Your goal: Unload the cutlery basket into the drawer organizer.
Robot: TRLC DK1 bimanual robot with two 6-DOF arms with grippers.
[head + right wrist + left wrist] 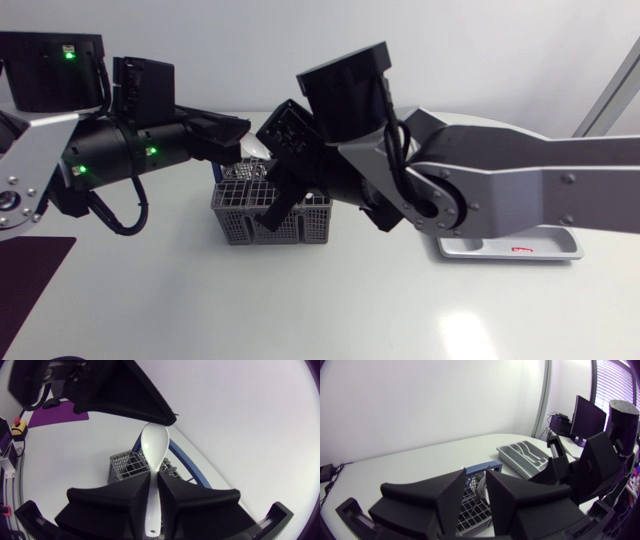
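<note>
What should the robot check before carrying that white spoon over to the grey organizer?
1. Right jaws pinch the white spoon from both sides: ok.
2. Spoon lifted clear of the basket: ok.
3. Left jaws open and empty: ok.
4. Left arm away from the basket: not ok, it hangs close above it.
5. Organizer compartments free: ok, those showing are empty.

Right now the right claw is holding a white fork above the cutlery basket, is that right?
Not quite: it is a spoon, not a fork. The right claw is holding a white spoon above the cutlery basket. The right wrist view shows its rounded bowl ahead of the fingers.
</note>
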